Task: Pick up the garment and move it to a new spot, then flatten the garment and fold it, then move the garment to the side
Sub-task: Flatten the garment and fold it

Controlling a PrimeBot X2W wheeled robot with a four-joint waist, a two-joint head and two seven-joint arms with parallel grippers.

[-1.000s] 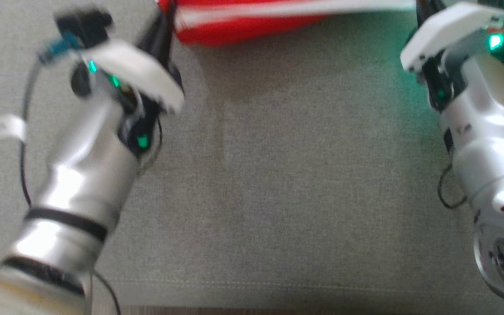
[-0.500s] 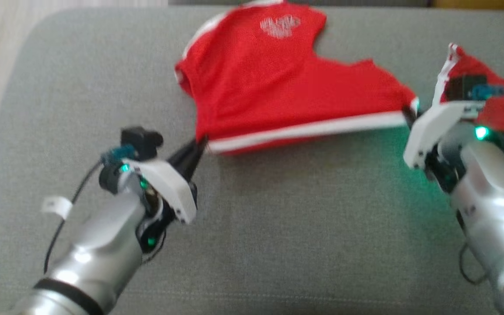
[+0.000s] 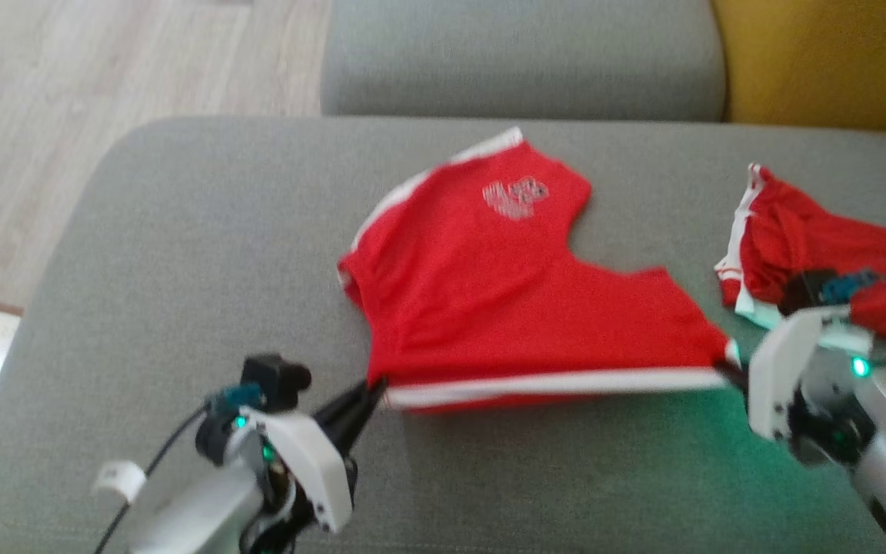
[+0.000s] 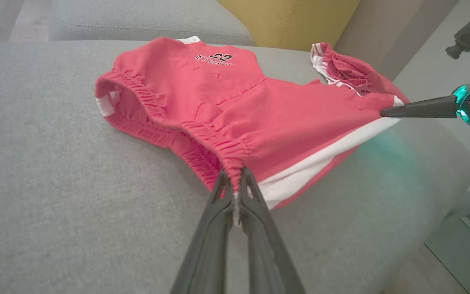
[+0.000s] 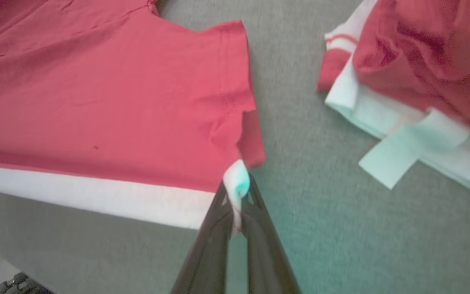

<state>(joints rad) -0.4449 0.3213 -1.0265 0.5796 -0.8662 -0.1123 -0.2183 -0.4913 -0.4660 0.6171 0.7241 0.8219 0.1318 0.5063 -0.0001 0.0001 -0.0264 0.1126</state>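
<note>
The red shorts [image 3: 504, 292] lie spread over the middle of the grey sofa seat [image 3: 181, 254]. Their white-striped side faces the seat's near edge, pulled straight between the two arms. The left gripper [image 3: 370, 388] is pressed together on the gathered waistband corner. The right gripper [image 3: 727, 371] pinches the white hem corner at the other end. A second red garment [image 3: 820, 238] lies crumpled by the seat's right edge, apart from the shorts.
</note>
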